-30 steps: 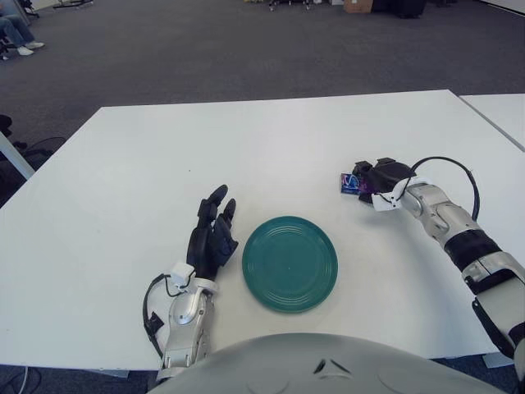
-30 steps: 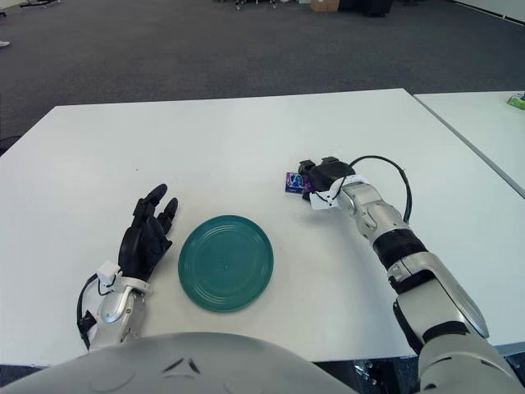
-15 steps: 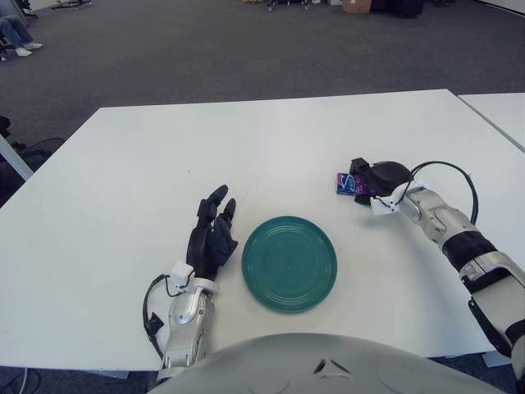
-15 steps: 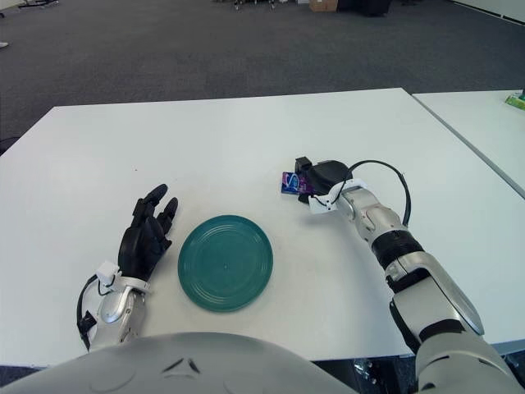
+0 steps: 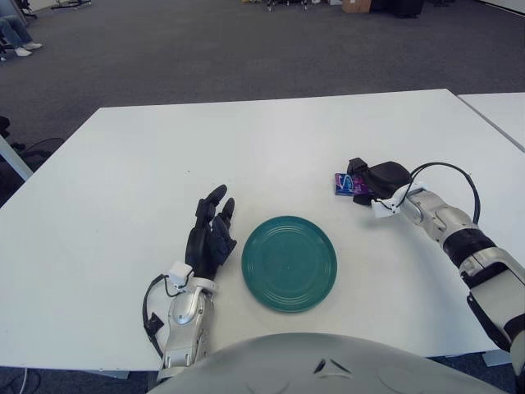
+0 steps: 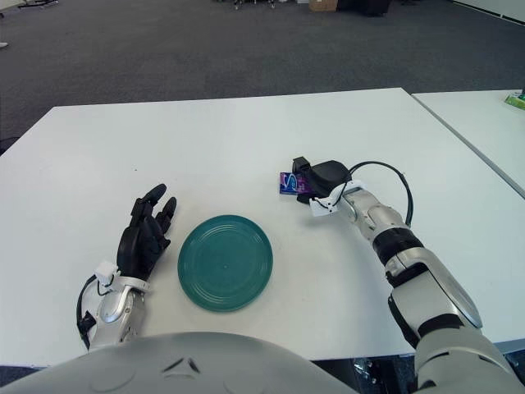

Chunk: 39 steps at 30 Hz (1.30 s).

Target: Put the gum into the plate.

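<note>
Right hand (image 5: 373,180) seemingly around gum (image 5: 344,183)

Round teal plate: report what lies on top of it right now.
Nothing lies on the round teal plate. The small blue-and-purple gum pack is beyond it, in the right hand; the hand covers part of the pack.

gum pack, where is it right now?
In the left eye view, the gum pack is right of centre on the white table, gripped by the right hand, up and right of the green plate.
</note>
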Available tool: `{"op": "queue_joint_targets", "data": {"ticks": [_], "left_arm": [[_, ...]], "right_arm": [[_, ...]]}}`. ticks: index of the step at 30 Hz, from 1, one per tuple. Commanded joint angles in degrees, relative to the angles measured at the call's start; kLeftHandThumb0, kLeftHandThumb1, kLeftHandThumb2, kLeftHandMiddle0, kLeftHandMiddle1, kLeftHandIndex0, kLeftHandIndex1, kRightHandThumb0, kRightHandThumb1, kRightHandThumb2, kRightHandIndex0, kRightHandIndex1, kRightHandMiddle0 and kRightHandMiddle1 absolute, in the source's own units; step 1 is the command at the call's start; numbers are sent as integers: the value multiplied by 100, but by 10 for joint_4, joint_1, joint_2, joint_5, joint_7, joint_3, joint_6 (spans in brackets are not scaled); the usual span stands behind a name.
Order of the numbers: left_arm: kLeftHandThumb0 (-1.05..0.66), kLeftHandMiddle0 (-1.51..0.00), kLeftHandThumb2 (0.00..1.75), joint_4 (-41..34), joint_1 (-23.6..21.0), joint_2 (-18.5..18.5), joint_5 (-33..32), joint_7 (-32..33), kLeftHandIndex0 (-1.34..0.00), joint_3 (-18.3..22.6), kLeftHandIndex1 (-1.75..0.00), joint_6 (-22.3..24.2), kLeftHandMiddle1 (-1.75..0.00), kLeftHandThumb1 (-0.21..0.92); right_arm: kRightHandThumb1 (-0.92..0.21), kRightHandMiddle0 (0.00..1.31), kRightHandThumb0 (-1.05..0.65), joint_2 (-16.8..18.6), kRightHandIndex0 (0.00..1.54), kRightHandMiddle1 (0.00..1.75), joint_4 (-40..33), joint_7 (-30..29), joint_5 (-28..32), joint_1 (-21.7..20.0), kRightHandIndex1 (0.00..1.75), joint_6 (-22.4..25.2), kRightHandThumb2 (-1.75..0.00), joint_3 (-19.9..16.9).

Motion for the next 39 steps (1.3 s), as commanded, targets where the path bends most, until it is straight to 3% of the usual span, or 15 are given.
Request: {"op": "queue_joint_targets", "data": {"ticks": [1, 3, 11, 16, 22, 35, 39], "left_arm": [[-97, -41, 95, -5, -5, 6, 2, 2, 0, 4, -83, 1, -1, 92], [-97, -41, 96, -5, -5, 7, 2, 1, 0, 5, -82, 1, -1, 92], [-96, -41, 96, -7, -6, 9, -5, -2, 0, 6, -80, 8, -1, 92], [-95, -42, 96, -9, -6, 8, -8, 0, 0, 7, -79, 14, -1, 92], [-95, -41, 96, -12, -7, 7, -4, 6, 0, 6, -80, 21, -1, 92], [-95, -40, 95, 16, -22, 8, 4, -2, 0, 7, -83, -12, 0, 92], [-95, -38, 95, 19, -24, 8, 5, 0, 0, 7, -83, -13, 0, 92]], "right_arm": [[-92, 64, -45, 6, 102, 175, 9, -14, 2, -33, 175, -13, -79, -4], [-92, 65, -45, 6, 102, 175, 6, -14, 8, -39, 175, -16, -78, -8], [-92, 67, -45, -16, 101, 175, -196, 86, 70, -8, 175, 6, -76, -70], [-92, 68, -44, -21, 99, 175, -274, 120, 85, 18, 175, 19, -73, -94], [-92, 68, -44, -24, 100, 175, -436, 210, 108, 70, 175, 73, -71, -127], [-92, 72, -45, -12, 106, 175, -578, 371, 98, 76, 175, 120, -72, -113], [-92, 74, -44, -7, 107, 175, -601, 397, 98, 77, 175, 119, -72, -109]]}}
